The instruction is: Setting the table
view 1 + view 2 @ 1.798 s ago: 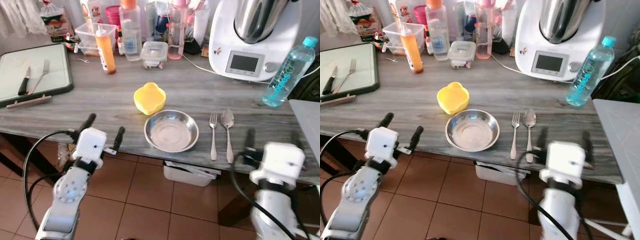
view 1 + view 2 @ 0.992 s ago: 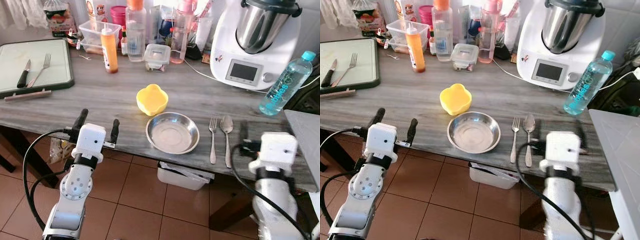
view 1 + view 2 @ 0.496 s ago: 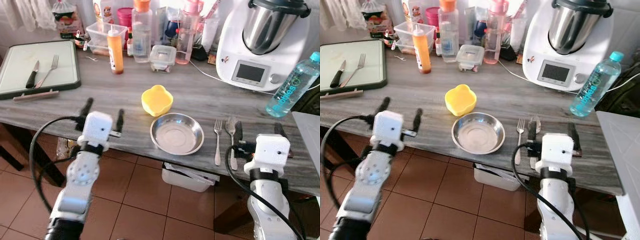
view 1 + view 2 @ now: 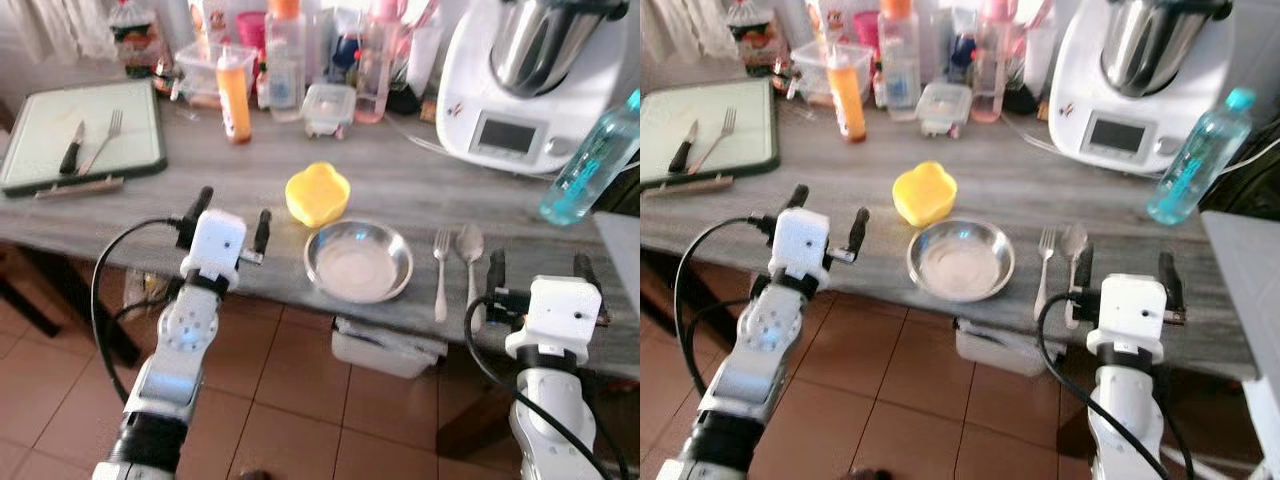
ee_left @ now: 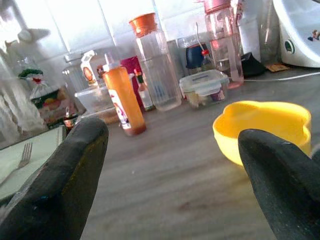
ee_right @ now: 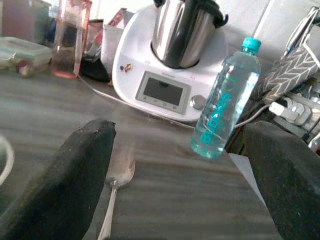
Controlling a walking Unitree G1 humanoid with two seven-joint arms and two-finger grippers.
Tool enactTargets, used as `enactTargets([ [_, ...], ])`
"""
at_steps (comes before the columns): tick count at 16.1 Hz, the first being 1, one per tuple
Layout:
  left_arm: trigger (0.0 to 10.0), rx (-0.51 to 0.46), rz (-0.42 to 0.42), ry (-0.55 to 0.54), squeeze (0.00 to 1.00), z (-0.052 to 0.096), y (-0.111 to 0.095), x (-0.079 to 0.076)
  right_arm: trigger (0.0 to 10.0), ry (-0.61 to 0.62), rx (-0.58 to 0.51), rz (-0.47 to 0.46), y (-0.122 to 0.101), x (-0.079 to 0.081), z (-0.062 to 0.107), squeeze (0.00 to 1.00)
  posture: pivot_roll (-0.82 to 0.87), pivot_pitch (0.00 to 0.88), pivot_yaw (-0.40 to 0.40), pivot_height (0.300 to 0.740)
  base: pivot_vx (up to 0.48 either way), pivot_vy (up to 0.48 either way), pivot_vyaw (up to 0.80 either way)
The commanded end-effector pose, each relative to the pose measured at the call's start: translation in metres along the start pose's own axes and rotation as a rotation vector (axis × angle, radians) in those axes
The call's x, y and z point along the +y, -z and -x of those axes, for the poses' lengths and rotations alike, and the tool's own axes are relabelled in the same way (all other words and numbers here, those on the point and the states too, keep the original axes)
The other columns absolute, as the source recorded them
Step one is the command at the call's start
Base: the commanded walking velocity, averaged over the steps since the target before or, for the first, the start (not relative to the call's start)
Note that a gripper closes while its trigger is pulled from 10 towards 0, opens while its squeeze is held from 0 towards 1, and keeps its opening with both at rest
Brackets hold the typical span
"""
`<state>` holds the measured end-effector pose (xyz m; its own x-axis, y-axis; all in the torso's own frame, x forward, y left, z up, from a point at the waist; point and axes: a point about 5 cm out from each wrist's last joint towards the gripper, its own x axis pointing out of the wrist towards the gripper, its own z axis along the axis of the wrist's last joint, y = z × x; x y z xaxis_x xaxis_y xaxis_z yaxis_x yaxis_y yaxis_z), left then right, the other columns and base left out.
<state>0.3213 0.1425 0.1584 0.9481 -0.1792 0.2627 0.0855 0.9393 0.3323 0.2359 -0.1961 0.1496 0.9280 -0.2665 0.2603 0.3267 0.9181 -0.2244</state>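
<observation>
A round steel dish [image 4: 358, 262] lies near the table's front edge, with a yellow flower-shaped bowl [image 4: 317, 194] just behind it. To the dish's right lie a fork [image 4: 441, 270] and a spoon [image 4: 470, 262], side by side. My left gripper [image 4: 233, 212] is open and empty over the front edge, left of the dish; in the left wrist view the yellow bowl [image 5: 262, 130] sits ahead by one finger. My right gripper [image 4: 540, 270] is open and empty at the front edge, just right of the spoon [image 6: 116, 186].
A green-rimmed cutting board [image 4: 30, 181] at the far left holds a knife [image 4: 70, 150] and a second fork [image 4: 103, 140]. Bottles, an orange sauce bottle [image 4: 235, 92] and containers line the back. A white kitchen machine [image 4: 525, 80] and a water bottle [image 4: 590, 160] stand at the right.
The camera has shifted. My left gripper has come up and forward over the table edge, closer to the dish. My right gripper stays beside the spoon.
</observation>
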Motion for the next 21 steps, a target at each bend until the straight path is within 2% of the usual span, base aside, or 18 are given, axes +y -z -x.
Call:
enactTargets([
  [1, 10.0, 0.003, 0.000, 0.008, 0.00, -0.002, 0.001, 0.000, 10.0, 0.022, -0.024, 0.011, -0.006, -0.007, 0.001, 0.08, 0.10, 0.054, -0.022, 0.740, -0.341, 0.000, 0.00],
  [12, 10.0, -0.010, 0.032, 0.033, 0.00, -0.008, -0.003, -0.006, 10.0, 0.039, -0.026, 0.026, -0.008, -0.011, 0.001, 0.08, 0.09, 0.059, -0.015, 0.740, -0.353, 0.000, 0.00],
  [21, 10.0, 0.019, 0.054, 0.082, 0.00, -0.006, 0.006, -0.022, 10.0, 0.045, -0.024, 0.049, -0.009, -0.016, 0.003, 0.09, 0.07, 0.055, -0.016, 0.740, -0.340, 0.000, 0.00],
])
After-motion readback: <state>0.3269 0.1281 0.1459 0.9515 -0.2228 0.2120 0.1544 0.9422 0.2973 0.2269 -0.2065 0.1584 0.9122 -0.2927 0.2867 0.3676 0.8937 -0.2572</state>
